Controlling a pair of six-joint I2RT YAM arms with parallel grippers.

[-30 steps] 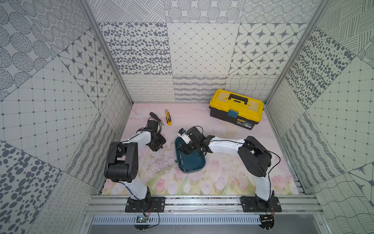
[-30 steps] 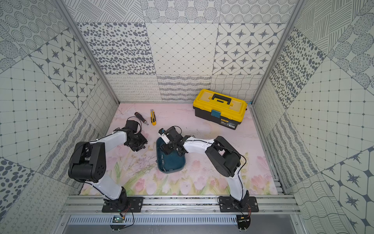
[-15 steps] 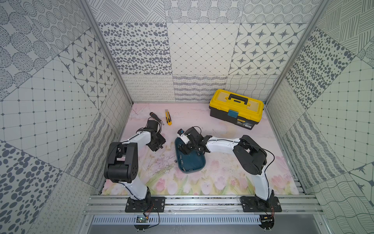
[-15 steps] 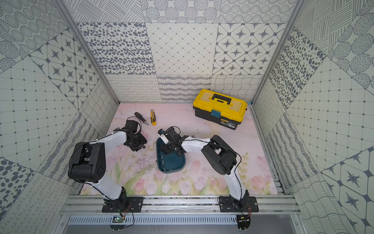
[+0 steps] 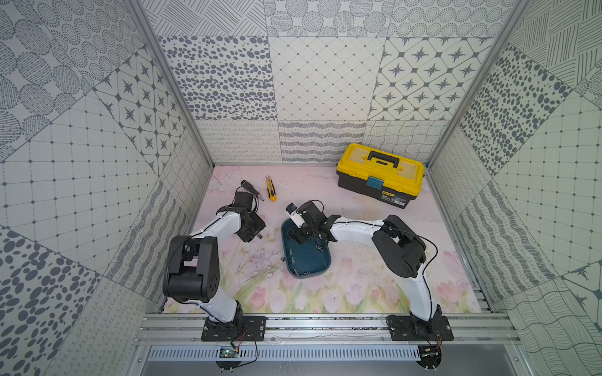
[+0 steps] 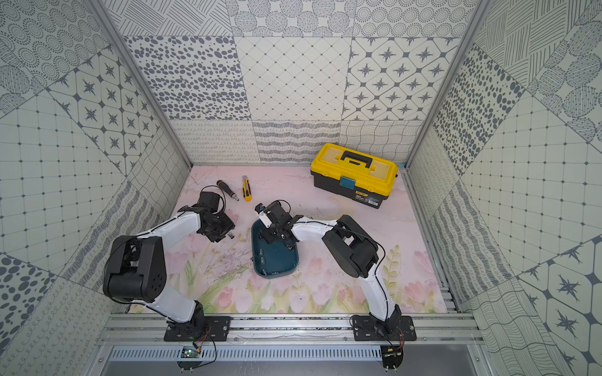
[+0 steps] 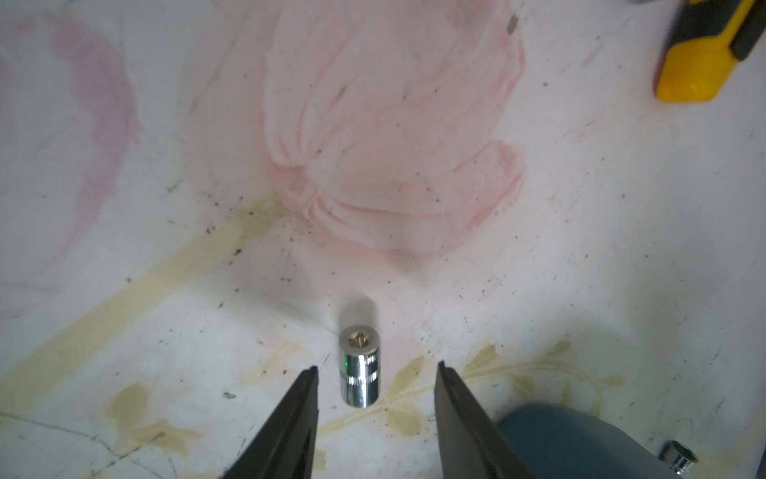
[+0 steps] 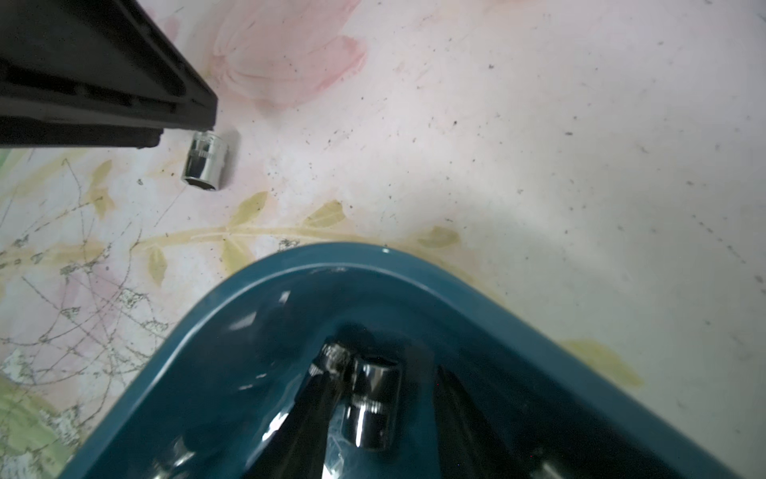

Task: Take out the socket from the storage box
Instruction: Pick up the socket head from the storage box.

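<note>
Floral-printed tabletop mat [image 5: 358,247] carries small chrome cylindrical sockets [image 7: 359,373], one lying loose between my left gripper's [image 7: 377,365] spread jaws. Inside the shallow teal plastic storage box [image 8: 290,265], my right gripper [image 8: 383,371] straddles another chrome socket [image 8: 373,406], not yet clamped, lined up for lifting out.

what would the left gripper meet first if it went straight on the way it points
Probably the small shiny chrome socket lying on the floral mat, just ahead of the open left gripper, in line with the gap between its jaws. Depth is unclear.
</note>
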